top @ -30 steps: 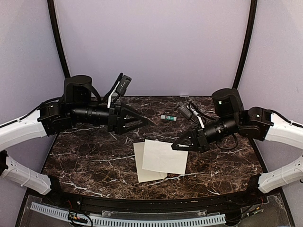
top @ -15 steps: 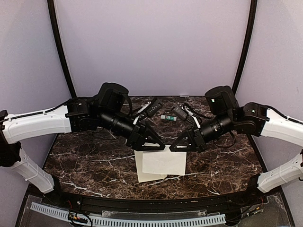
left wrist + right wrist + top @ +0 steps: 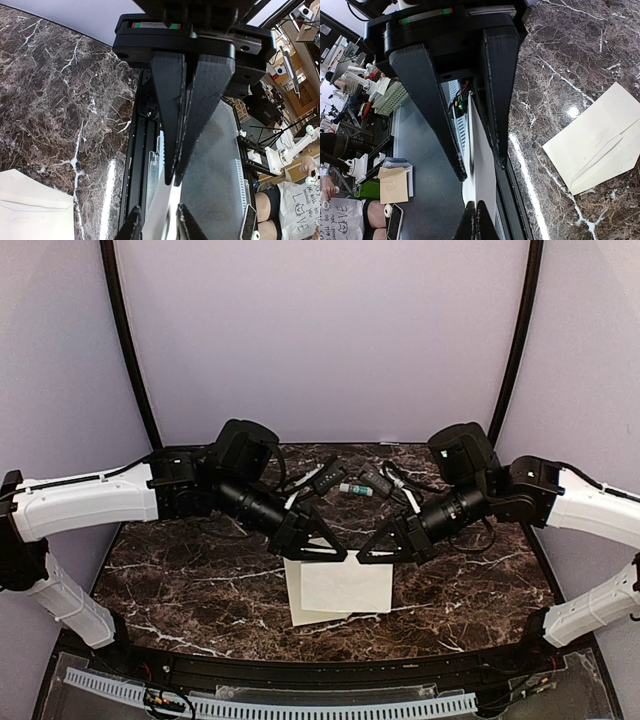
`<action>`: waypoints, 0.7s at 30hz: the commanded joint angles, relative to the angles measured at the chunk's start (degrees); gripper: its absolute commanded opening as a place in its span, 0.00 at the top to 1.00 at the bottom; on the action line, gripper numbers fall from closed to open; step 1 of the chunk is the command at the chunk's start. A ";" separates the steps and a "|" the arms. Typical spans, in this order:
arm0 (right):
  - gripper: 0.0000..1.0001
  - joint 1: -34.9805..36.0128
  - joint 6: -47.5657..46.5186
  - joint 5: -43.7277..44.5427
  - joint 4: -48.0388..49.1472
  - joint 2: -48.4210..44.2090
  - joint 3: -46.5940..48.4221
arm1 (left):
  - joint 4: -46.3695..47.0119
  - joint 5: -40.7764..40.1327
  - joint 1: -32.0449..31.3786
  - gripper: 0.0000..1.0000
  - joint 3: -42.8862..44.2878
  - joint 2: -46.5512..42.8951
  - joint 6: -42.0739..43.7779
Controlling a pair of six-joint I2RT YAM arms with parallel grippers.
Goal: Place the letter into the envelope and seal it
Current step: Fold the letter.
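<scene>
Spanning the whole scene, your dark marble table (image 3: 180,570) carries everything. Both arms reach in over it from opposite sides, and in the top view their tips nearly meet above its middle, close but apart.

Your left gripper (image 3: 173,177) is slightly open. Its two fingers stand a little apart with nothing pinched between them. Your right gripper (image 3: 481,171) has its fingers shut.

The letter (image 3: 350,587) hangs right by both sets of tips and reaches from there toward the arm bases. In the top view its far edge runs right under the tips. You cannot tell from any view whether your right gripper's tips touch the paper.

The envelope (image 3: 296,602) lies under the letter. It shows only as a strip past the letter's edge on the left gripper's side and a thinner strip toward the bases.

Behind the grippers, between the two wrists and well apart from the papers, a small white tube (image 3: 355,489) with a green end lies on its side.
</scene>
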 commanded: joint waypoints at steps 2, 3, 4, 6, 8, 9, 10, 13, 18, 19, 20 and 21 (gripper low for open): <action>1.00 -0.25 -1.03 -0.36 0.68 0.27 1.93 | -2.23 2.18 -0.13 0.87 2.29 0.69 1.53; 1.00 -0.24 -1.15 -0.21 0.70 0.20 1.93 | -2.39 2.16 -0.13 0.90 2.30 0.65 1.61; 1.00 -0.24 -1.12 0.04 0.75 0.09 2.00 | -2.34 2.16 -0.12 0.97 2.26 0.53 1.62; 1.00 -0.28 -1.08 0.88 0.82 -0.12 1.87 | -2.16 2.16 -0.14 1.00 1.91 0.29 1.52; 0.83 -0.60 -0.89 1.47 1.46 -0.99 1.24 | -0.96 1.70 -0.13 1.00 1.00 -0.57 0.70; 0.74 -0.98 -0.60 1.14 2.60 -1.93 0.43 | 1.07 0.62 -0.12 1.00 0.47 -1.11 -0.07; 0.62 -1.61 -0.13 0.84 4.04 -3.05 -0.69 | 2.38 -0.24 -0.17 1.00 -1.05 -2.33 -1.56; 0.41 -4.57 2.68 0.17 9.26 -6.43 -5.17 | 12.02 -3.61 -0.12 1.00 -5.01 -5.62 -5.55; 0.15 -7.59 10.86 0.79 21.99 -11.23 -11.35 | 25.23 -5.72 -0.12 1.00 -11.94 -9.51 -11.93; 0.12 -7.78 12.23 0.15 24.60 -11.89 -12.56 | 26.10 -6.13 -0.12 1.00 -12.55 -9.80 -12.45; 0.10 -7.86 13.10 0.27 26.07 -12.30 -13.40 | 27.55 -6.68 -0.12 1.00 -13.58 -10.30 -13.27; 0.09 -7.88 13.75 0.83 26.76 -12.49 -14.00 | 28.14 -6.79 -0.12 1.00 -13.98 -10.50 -13.64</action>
